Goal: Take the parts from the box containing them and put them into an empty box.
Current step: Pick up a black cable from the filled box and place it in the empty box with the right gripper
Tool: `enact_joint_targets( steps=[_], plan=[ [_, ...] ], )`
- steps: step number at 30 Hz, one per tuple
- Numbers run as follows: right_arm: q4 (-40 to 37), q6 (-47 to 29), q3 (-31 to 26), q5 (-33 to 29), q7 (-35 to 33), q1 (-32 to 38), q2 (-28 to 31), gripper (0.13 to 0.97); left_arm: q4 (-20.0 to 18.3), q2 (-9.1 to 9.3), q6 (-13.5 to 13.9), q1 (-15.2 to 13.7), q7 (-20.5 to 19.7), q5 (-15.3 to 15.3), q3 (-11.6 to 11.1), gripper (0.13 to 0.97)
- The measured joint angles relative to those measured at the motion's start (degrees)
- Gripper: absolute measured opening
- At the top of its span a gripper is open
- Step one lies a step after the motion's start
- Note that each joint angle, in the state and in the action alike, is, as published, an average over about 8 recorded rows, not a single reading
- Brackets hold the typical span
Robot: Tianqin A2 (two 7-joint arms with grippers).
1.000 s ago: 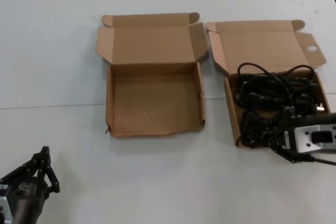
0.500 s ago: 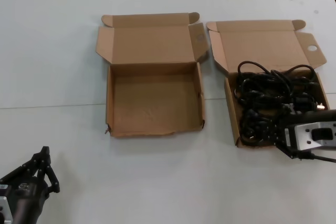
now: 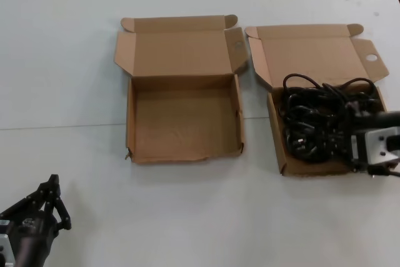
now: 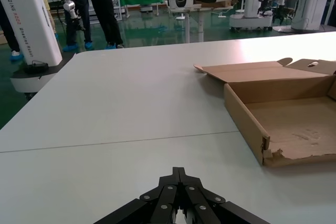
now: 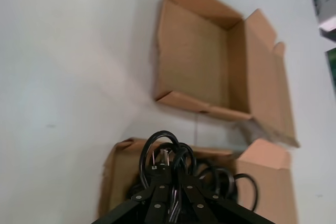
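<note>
The black power cables [image 3: 315,120] lie tangled in the right box [image 3: 279,148], whose lid side flap has a round hole [image 3: 371,57]. My right gripper [image 3: 350,145] reaches into this box from the right. In the right wrist view it [image 5: 170,170] is shut on a cable bundle [image 5: 157,148], with strands running between its fingers above that box [image 5: 118,177]. The empty box [image 3: 184,120] with the ragged front wall stands to the left; it also shows in the right wrist view [image 5: 202,66]. My left gripper [image 3: 52,184] is shut and empty at the near left.
Both boxes have their lids folded open toward the far side. A thin seam crosses the white table [image 3: 62,126]. In the left wrist view the left gripper [image 4: 179,171] hovers over bare table, with the empty box's torn wall [image 4: 273,156] off to one side.
My right gripper has moved farther from me and to the right with the cables. The cable heap has drawn toward the box's far side, baring the box floor near its front wall. The left arm has not moved.
</note>
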Motion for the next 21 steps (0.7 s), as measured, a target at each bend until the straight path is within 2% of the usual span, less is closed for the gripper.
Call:
enact_joint_targets(
  steps=[10,21],
  plan=[
    [8.16,-9.31,7.50,-2.59,0.00,2.87,-5.67,0.159,0.00,0.00,0.00,0.00,0.00,0.00,0.00,0.156],
    [11.04,-11.15,9.37,-2.97,0.00,7.59,-11.38,0.159,0.00,0.00,0.00,0.00,-0.05,0.01,0.00,0.156]
  ],
)
